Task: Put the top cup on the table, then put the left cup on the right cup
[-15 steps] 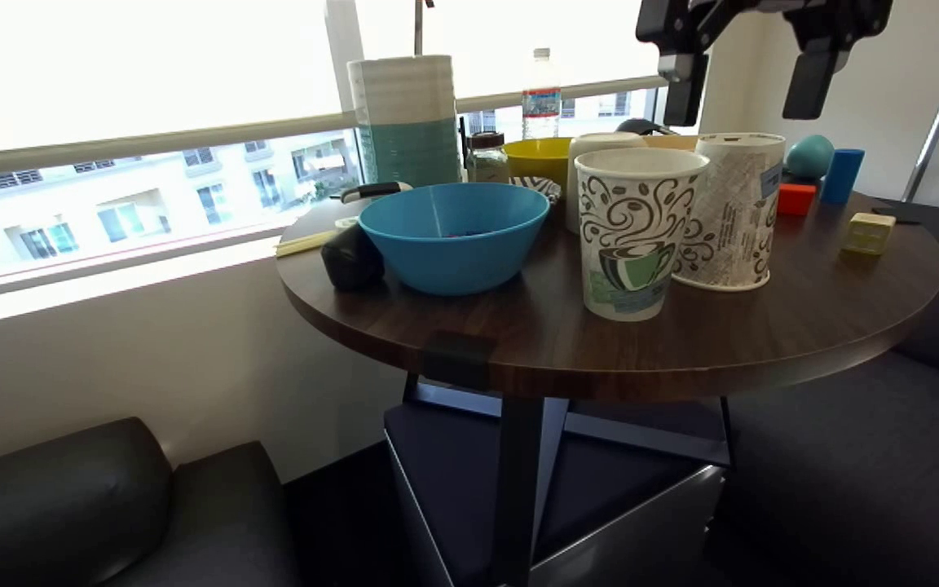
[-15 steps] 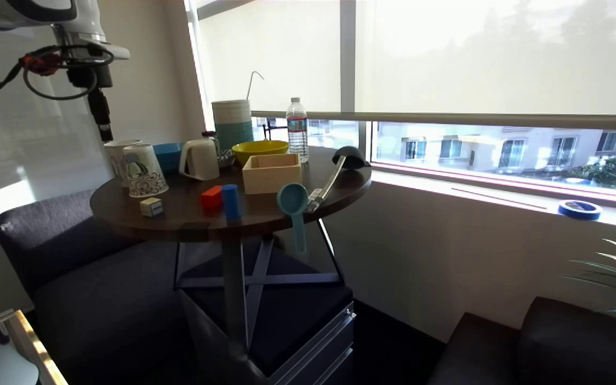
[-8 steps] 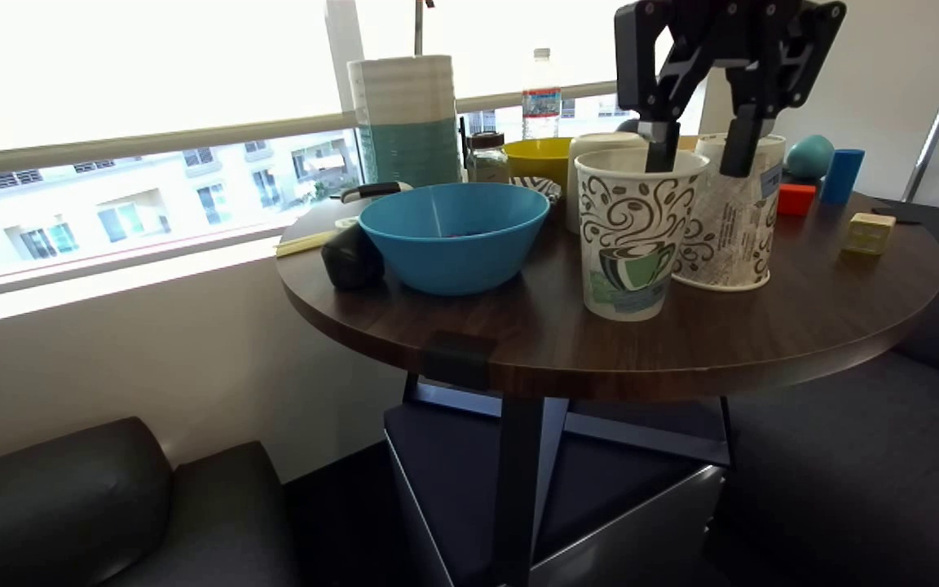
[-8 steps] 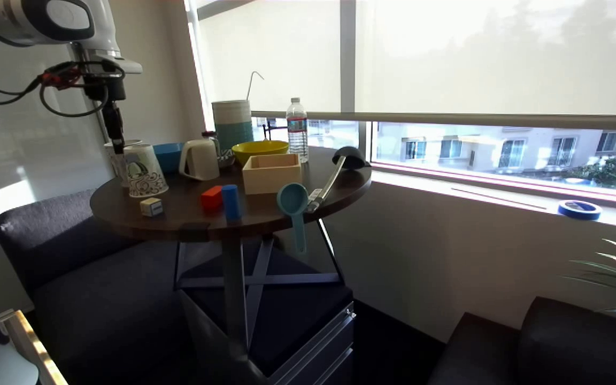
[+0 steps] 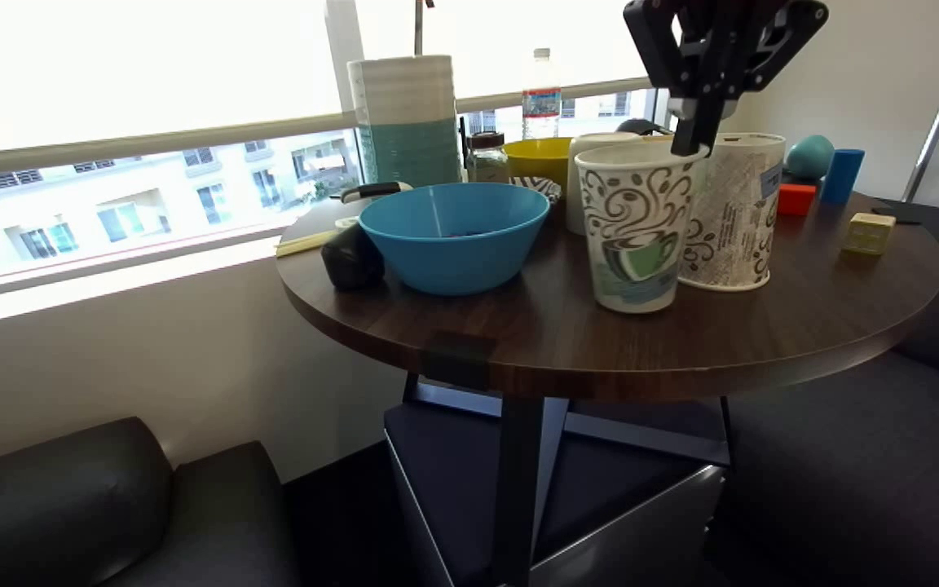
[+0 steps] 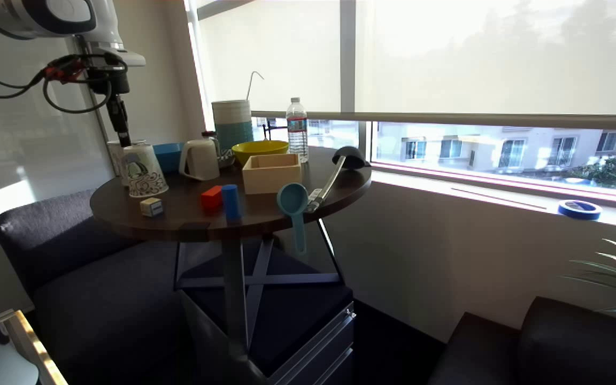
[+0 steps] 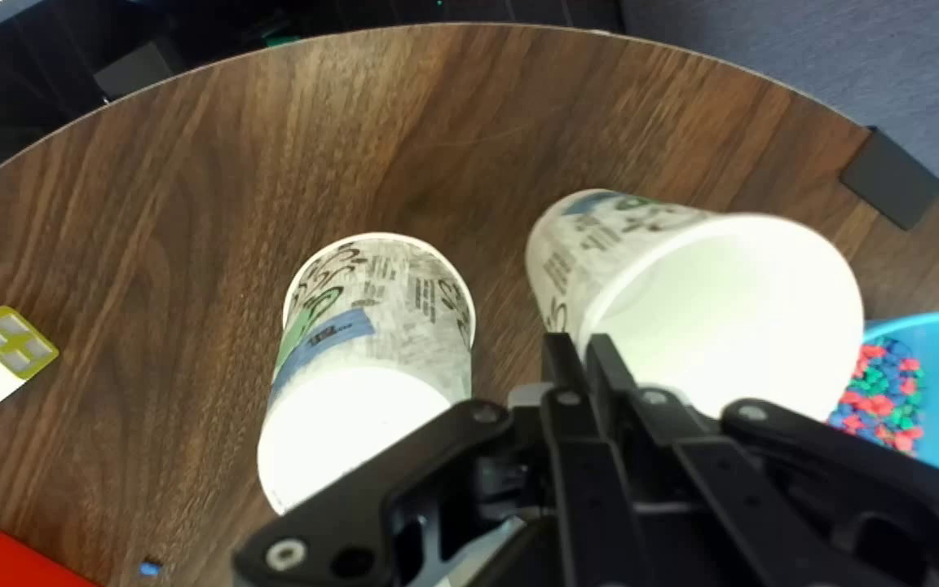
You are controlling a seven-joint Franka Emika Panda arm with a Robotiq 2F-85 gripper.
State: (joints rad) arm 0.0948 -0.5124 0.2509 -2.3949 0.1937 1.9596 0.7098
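Pinching upright cup (image 5: 637,232) by rim, jaws clamped; prob step 2. Nxt: lift, shift over upside-down cup (image 7: 384,314) beside jaws, lower.

Round brown table (image 5: 828,289), 1 upside-down paper cup (image 5: 737,212), blue bowl (image 5: 457,257), wooden box (image 6: 272,181), red block (image 6: 212,198), blue cylinder (image 6: 231,203)

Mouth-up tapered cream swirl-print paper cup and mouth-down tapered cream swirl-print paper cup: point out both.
Mouth-up paper cup (image 5: 637,228): in an exterior view, printed wall.
Mouth-down paper cup (image 7: 386,338): wrist view, side wall near base.
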